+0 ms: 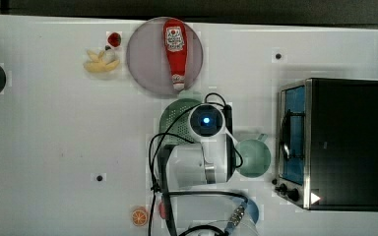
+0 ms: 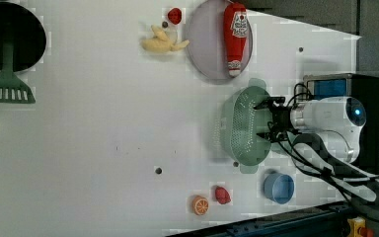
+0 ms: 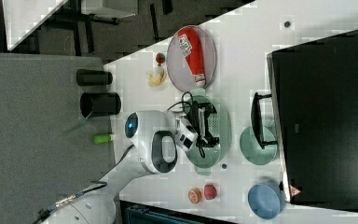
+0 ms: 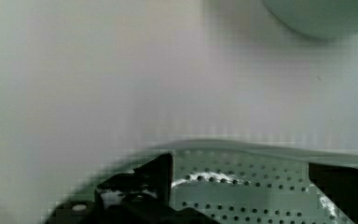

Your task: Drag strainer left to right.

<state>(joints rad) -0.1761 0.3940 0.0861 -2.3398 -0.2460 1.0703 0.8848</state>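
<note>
Tool (image 2: 271, 120) fingers are spread wide inside the strainer (image 2: 242, 126), beside the mug (image 1: 254, 158), on the table (image 1: 54, 137).

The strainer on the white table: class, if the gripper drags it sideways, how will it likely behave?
The strainer looks like thin perforated plastic, so probably light and fairly stiff. Its broad oval floor suggests sliding rather than tipping. Pulled by one rim by the gripper, it may swivel.
</note>
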